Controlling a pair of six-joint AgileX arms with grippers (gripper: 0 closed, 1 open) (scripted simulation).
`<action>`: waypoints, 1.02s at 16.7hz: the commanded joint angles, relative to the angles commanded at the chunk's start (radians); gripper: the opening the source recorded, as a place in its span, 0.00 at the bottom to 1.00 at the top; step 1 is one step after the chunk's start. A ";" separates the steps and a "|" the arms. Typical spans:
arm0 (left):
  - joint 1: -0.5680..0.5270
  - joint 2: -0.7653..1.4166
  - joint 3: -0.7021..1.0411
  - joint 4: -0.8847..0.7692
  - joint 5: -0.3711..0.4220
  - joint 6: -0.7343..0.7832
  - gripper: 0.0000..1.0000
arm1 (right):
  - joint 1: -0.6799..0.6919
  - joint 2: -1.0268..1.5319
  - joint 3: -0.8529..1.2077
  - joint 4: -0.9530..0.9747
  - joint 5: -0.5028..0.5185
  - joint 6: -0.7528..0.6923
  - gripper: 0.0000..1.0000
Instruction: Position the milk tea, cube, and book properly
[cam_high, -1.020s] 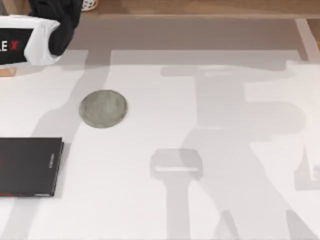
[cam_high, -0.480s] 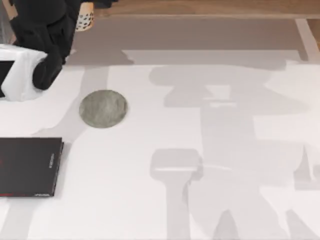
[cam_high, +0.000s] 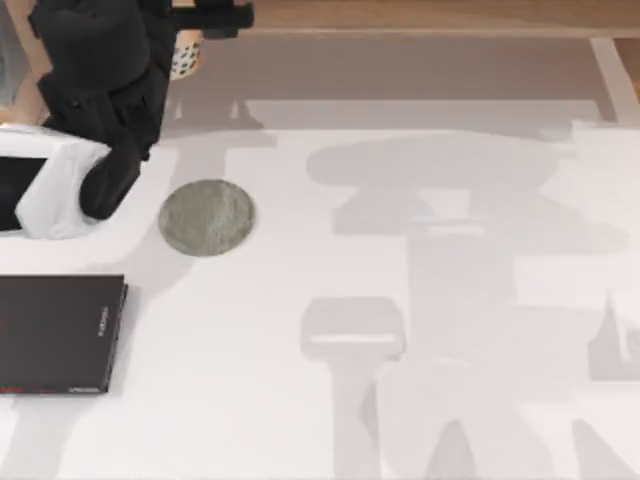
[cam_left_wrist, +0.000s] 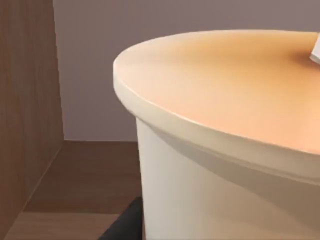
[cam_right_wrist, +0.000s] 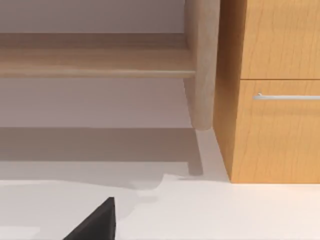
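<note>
The milk tea (cam_high: 186, 58) shows at the far left of the table as a bit of cup with dark pearls, half under my left arm. My left gripper (cam_high: 190, 32) is shut on it and holds it above the table's back edge. In the left wrist view its orange-tan lid (cam_left_wrist: 225, 95) is very close, with the white straw (cam_left_wrist: 315, 51) at the edge and a dark finger (cam_left_wrist: 125, 225) by the cup's wall. A dark part of my right gripper (cam_right_wrist: 95, 224) hangs over the white table. The cube is out of view.
A round grey coaster (cam_high: 207, 217) lies on the white table just in front of the left arm. A thin flat black book (cam_high: 58, 333) lies at the left edge. The right wrist view faces a wooden cabinet (cam_right_wrist: 272, 90) and a shelf post (cam_right_wrist: 202, 65).
My left arm has come forward into the top view, carrying the milk tea to the right and toward the coaster. The coaster and black book have not moved.
</note>
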 joint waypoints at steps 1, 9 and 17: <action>-0.020 0.003 -0.039 0.054 -0.021 -0.001 0.00 | 0.000 0.000 0.000 0.000 0.000 0.000 1.00; -0.103 0.137 -0.292 0.389 -0.095 -0.007 0.00 | 0.000 0.000 0.000 0.000 0.000 0.000 1.00; -0.099 0.171 -0.301 0.421 -0.095 -0.004 0.00 | 0.000 0.000 0.000 0.000 0.000 0.000 1.00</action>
